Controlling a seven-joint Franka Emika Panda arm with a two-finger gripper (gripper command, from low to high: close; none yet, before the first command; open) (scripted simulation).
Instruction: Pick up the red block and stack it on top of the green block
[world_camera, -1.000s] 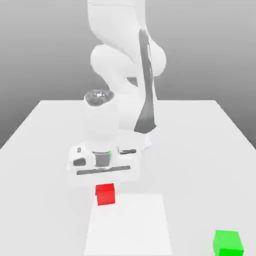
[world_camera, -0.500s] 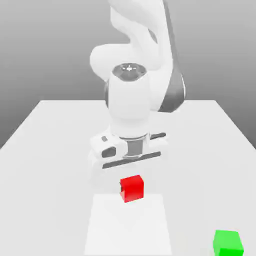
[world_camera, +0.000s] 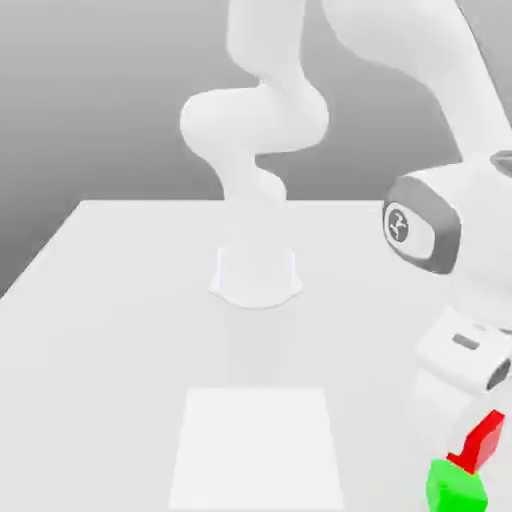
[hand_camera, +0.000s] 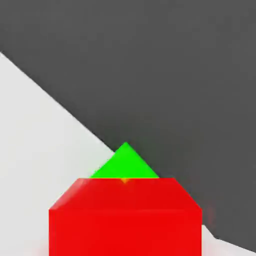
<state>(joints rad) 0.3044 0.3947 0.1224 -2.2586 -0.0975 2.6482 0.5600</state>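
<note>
Arm: the white robot arm is reaching down toward the near corner of the table on the exterior view's right.
Gripper: the gripper is hanging low over that corner, its fingers pinching the red block between them.
Red block: the red block is sitting tilted in the grip, off the table, just above and slightly behind the green block; from the hand view the red block is covering most of the green one.
Green block: the green block is resting on the table near its front edge, with one corner peeking past the red block.
Mat: a pale square patch is lying flat mid-table, well apart from both blocks.
</note>
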